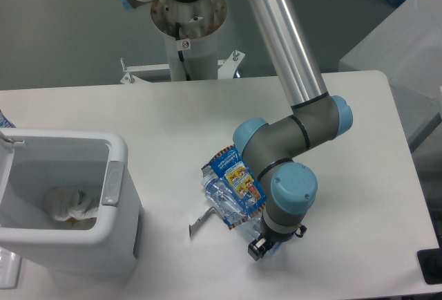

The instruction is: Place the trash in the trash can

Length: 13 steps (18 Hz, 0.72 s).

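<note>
Bottle (222,198) and wrapper (238,175) judged light, slippery, crushable; grip bottle mid-body; pincer (261,246), at their 5 o'clock, state indeterminate.

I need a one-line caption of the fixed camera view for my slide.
UR5e gripper lowered beside the clear bottle and blue wrapper, right of the white trash can.

A white surface (173,120) fills most of the view. A small grey metal strip (202,220) lies on it. Crumpled white paper (69,204) is at far left.
</note>
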Available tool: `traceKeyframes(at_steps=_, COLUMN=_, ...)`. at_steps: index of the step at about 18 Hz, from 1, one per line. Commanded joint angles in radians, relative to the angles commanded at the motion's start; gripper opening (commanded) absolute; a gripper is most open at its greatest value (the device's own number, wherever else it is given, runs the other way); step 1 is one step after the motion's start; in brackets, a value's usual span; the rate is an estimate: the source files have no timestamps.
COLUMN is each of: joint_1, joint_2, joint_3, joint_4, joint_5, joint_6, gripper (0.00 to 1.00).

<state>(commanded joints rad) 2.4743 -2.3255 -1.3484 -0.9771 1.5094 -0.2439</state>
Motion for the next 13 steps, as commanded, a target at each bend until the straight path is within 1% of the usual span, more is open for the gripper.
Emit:
traceKeyframes(at_steps=5, joint_1=-0.006, joint_2=0.009, joint_3=0.009, joint_4=0.002, joint_5=-0.002, joint_6=0.002, gripper=0.71)
traceKeyframes(at_steps=10, joint_1=-0.005, joint_2=0.09, joint_3=0.015, joint_4=0.015, joint_5=-0.002, joint_6=0.015, gripper=0.71)
traceKeyframes(at_steps=13, joint_1=0.0, joint_2=0.144, joint_3=0.026, joint_4=0.058, joint_5=-0.003, joint_6=0.017, gripper=0.71)
